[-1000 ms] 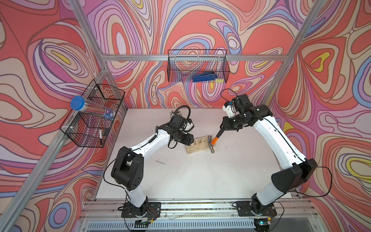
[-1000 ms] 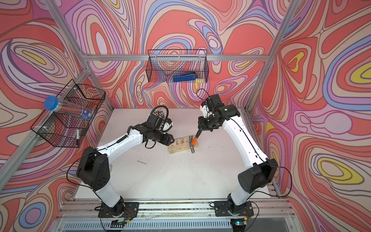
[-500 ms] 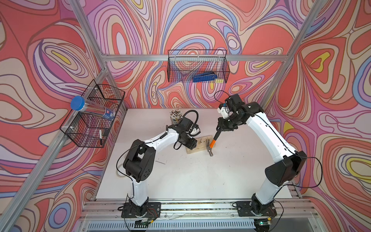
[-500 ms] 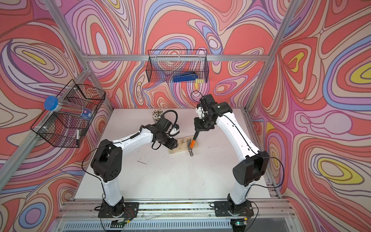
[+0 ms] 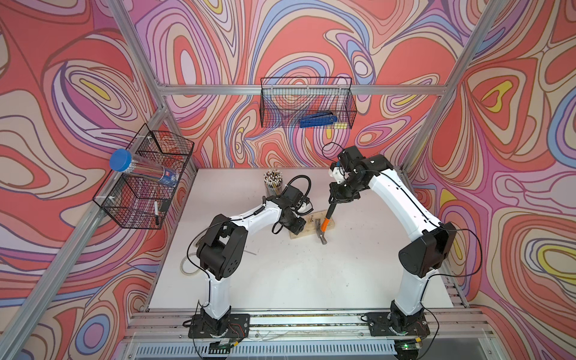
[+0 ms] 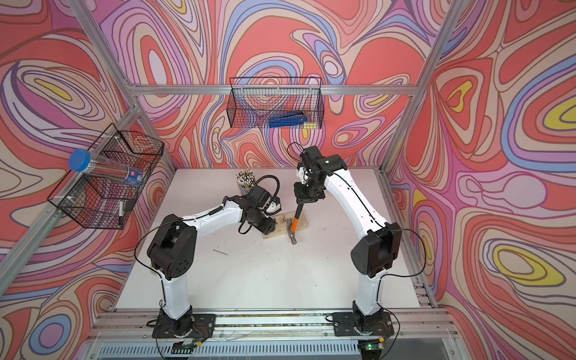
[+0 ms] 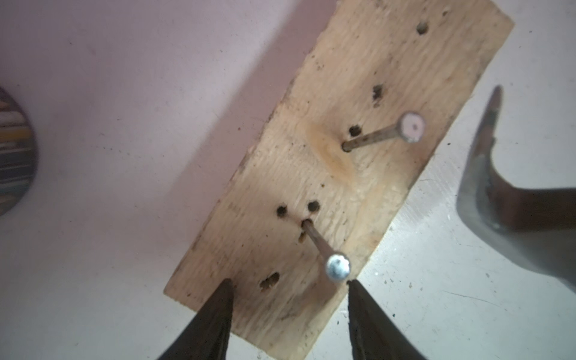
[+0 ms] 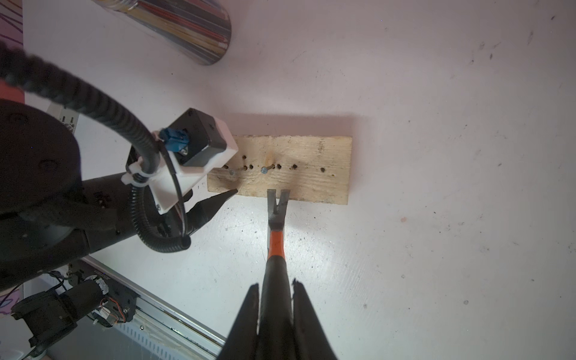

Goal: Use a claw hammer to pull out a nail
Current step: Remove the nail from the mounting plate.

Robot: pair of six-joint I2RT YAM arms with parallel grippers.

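Observation:
The claw hammer (image 8: 275, 237), silver head with an orange and black handle, hangs from my right gripper (image 8: 276, 285), which is shut on the black grip. Its forked claw hovers by the near long edge of a wooden board (image 8: 311, 184), a little to one side of a nail (image 8: 264, 170). A second nail (image 8: 232, 172) stands beside it; both lean (image 7: 383, 135), (image 7: 324, 249). My left gripper (image 7: 290, 285) is open, low over the board's left end, one fingertip (image 8: 229, 194) at its edge. In both top views the hammer (image 5: 324, 226), (image 6: 294, 226) slants down toward the board (image 5: 308, 230), (image 6: 282, 230).
A cup of pencils (image 5: 273, 182) stands behind the left gripper. A wire basket (image 5: 343, 96) on the back wall holds a blue tool (image 5: 318, 120). Another wire basket (image 5: 146, 177) with a blue-capped tube hangs at the left. A loose nail (image 6: 219, 250) lies on the white table.
The right arm has carried the hammer a little leftward along the board. The left arm has folded its elbow back, with its gripper still at the board's left end.

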